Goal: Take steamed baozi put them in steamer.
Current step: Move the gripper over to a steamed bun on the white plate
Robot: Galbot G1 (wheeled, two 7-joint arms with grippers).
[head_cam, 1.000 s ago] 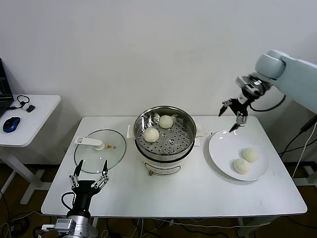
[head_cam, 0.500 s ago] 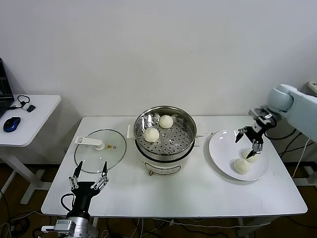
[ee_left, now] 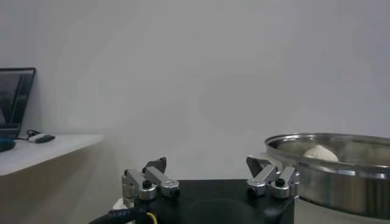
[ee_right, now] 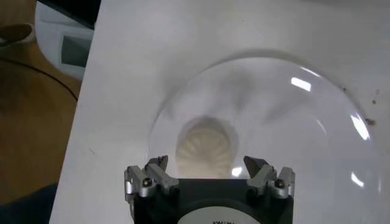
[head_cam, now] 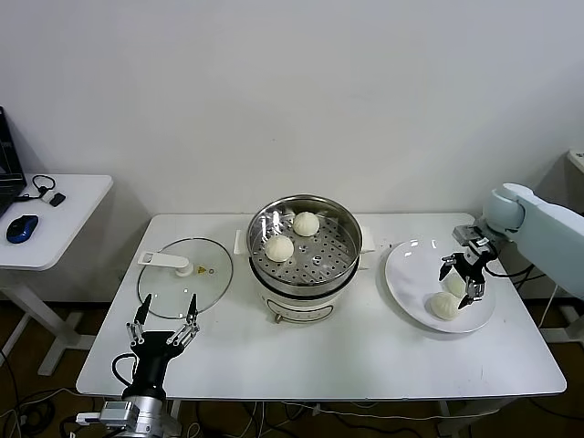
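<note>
Currently two steamed baozi (head_cam: 279,247) are seen lying on the perforated floor of the steamer (head_cam: 306,242), one toward its near left part and the other (head_cam: 306,224) toward the back, apart from each other. The remaining two are seen on the white plate (head_cam: 411,274) to the right of the steamer: one (head_cam: 444,306) near the plate's front edge, the other (head_cam: 453,284) just behind it and partly hidden by the right gripper (head_cam: 462,277). In the right wrist view a pleated bun (ee_right: 206,147) is shown directly between the spread jaws of the right gripper (ee_right: 209,175), which are released and not closed on it; whether the fingertips touch the dough cannot be told.

The steamer is set near the middle of the white desk (head_cam: 347,351), on a white pot base (head_cam: 297,306). A glass lid (head_cam: 182,276) with a white handle is laid flat on the desk to the left of the steamer, well apart from the plate.

The left gripper (head_cam: 164,321) is held level at the front left edge of the desk, just in front of the lid, with its jaws released and nothing between them; in the left wrist view (ee_left: 210,176) the steamer rim (ee_left: 329,167) and one bun (ee_left: 320,153) inside it are seen beyond its fingers.

A smaller side desk (head_cam: 64,224) carrying a blue mouse (head_cam: 21,228) is seen to the far left
</note>
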